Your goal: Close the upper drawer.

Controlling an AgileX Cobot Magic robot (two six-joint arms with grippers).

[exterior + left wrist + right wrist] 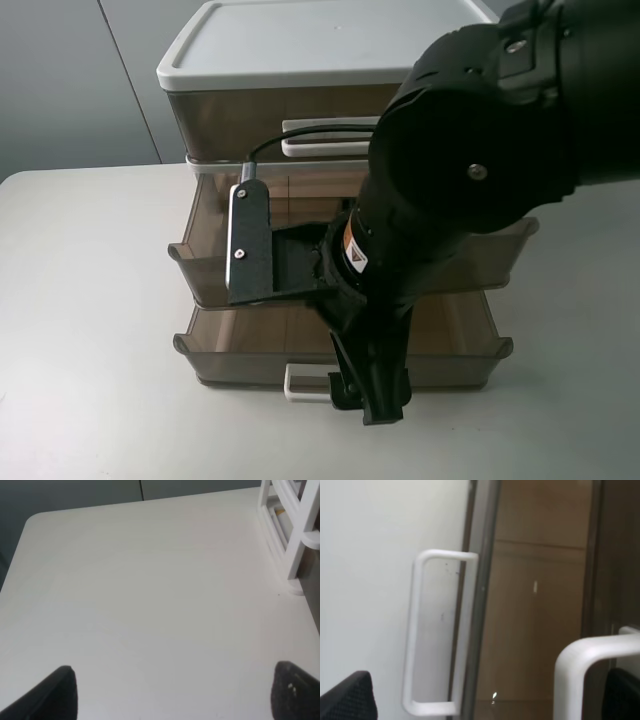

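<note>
Nearest you, at the white-lidded three-drawer unit's (300,45) 6 o'clock, your black right pincer (486,700) hangs wide apart, empty, seemingly poised to push. Toward 12 o'clock, the smoky-brown translucent plastic upper drawer (200,270) stands pulled out. Your black left pincer (175,692) gapes empty too.

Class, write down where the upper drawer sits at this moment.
In the exterior high view, the upper drawer is the middle tier, pulled out between the closed top-tier drawer and the further-out bottom-tier drawer, partly beneath the right arm.
</note>
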